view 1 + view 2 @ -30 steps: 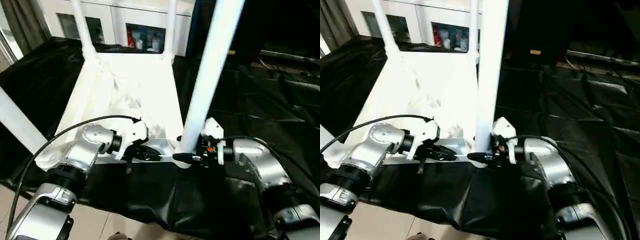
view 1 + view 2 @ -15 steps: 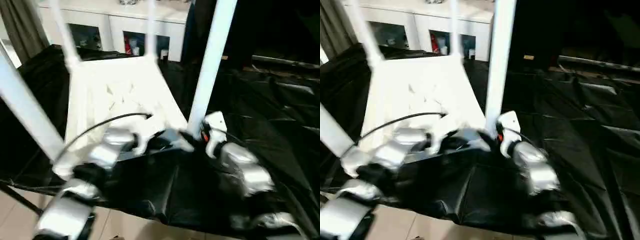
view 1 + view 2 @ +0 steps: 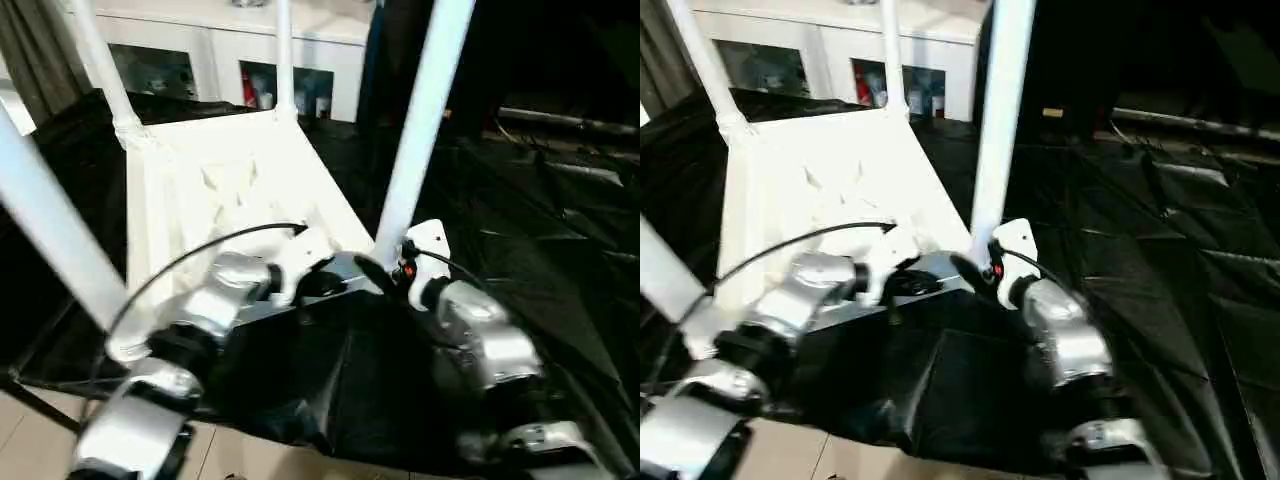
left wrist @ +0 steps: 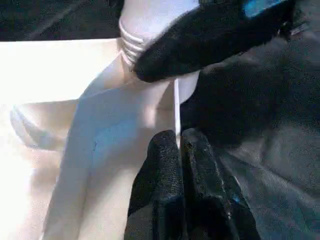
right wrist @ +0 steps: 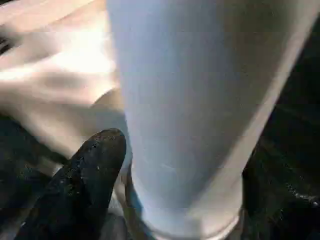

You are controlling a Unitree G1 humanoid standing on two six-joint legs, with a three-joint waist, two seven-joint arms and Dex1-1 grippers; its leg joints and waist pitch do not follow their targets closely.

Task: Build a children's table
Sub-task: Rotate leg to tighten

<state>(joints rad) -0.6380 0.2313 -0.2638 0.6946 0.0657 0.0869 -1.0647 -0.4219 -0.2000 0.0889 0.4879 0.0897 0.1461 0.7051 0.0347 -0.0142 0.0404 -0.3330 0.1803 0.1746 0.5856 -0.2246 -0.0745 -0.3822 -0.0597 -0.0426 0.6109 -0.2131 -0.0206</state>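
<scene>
Item: children's table [image 3: 230, 190], upside down on black sheet [image 3: 540, 250], four legs up. Left tool [image 4: 177, 145] pressed together at near-right leg [image 3: 420, 120] socket; right tool [image 3: 375, 272]: partly open. Risk: unseated leg tipped by sideways nudge.

4 legs [image 3: 425, 110] rise from the overturned top [image 3: 225, 190].

Children's table [image 3: 235, 190] upside down on black sheet — ribbed underside up, white legs [image 3: 420, 120] upright in corner sockets.
</scene>
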